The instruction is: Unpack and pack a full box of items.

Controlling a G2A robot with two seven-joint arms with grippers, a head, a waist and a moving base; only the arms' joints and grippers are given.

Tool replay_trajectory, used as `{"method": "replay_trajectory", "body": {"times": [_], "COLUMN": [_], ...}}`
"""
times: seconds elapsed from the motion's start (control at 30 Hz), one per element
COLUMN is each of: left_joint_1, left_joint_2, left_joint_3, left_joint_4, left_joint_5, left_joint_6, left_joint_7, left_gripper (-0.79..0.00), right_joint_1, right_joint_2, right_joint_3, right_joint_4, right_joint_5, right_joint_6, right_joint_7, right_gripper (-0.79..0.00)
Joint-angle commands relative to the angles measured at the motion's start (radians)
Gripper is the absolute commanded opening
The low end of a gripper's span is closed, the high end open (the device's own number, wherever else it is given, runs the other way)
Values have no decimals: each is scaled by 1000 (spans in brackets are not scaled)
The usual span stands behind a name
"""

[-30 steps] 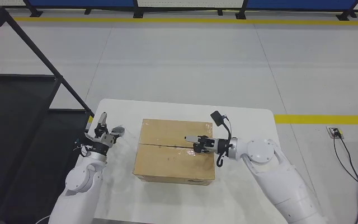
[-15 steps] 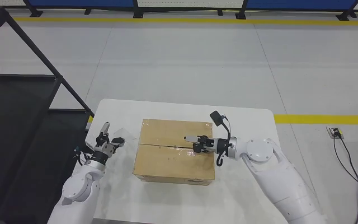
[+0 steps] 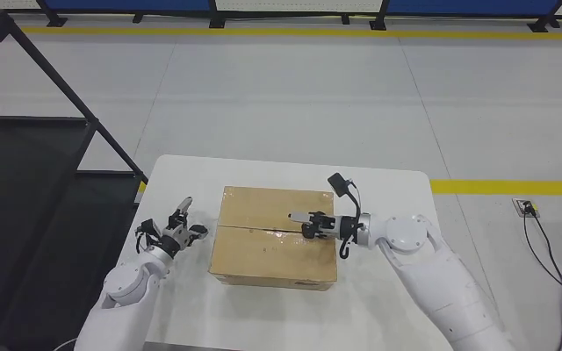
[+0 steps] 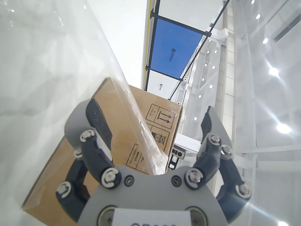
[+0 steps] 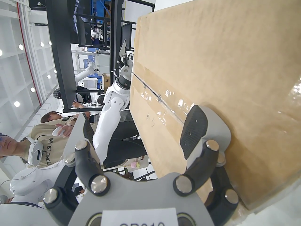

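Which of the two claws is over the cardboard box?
The right gripper, over the box at its taped seam; the left gripper is beside it.

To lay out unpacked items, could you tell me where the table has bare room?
Bare table runs between the cardboard box and the far edge, widening toward the robot's right. The left gripper crowds one side; the right gripper hovers over the box.

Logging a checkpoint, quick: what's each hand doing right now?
Left hand: open, empty, beside the box.
Right hand: open, empty, over the box.
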Motion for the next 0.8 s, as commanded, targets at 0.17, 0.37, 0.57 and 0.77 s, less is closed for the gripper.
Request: {"method": "replay_trajectory", "body": {"times": [0.17, 0.37, 0.57, 0.77], "left_joint_1": [-112, -174, -133, -36], "left_joint_2": [-24, -39, -32, -22], "left_joint_3": [51, 62, 23, -35], "left_joint_4": [145, 229, 179, 39], "left_joint_5": [-57, -112, -124, -133], "left_joint_6": [-42, -95, -178, -222], "left_joint_7": [32, 23, 29, 69], "left_gripper": [0, 0, 0, 0], "right_joint_1": [-18, -25, -30, -23], "right_joint_2": [5, 6, 7, 5], "right_joint_3": [13, 13, 18, 12], "right_joint_4": [-20, -28, -32, -26], "right_joint_5": [-8, -11, -6, -3], "right_joint_6": [5, 12, 3, 2], "right_joint_7": [-3, -3, -15, -14], "right_gripper": [0, 0, 0, 0]}}
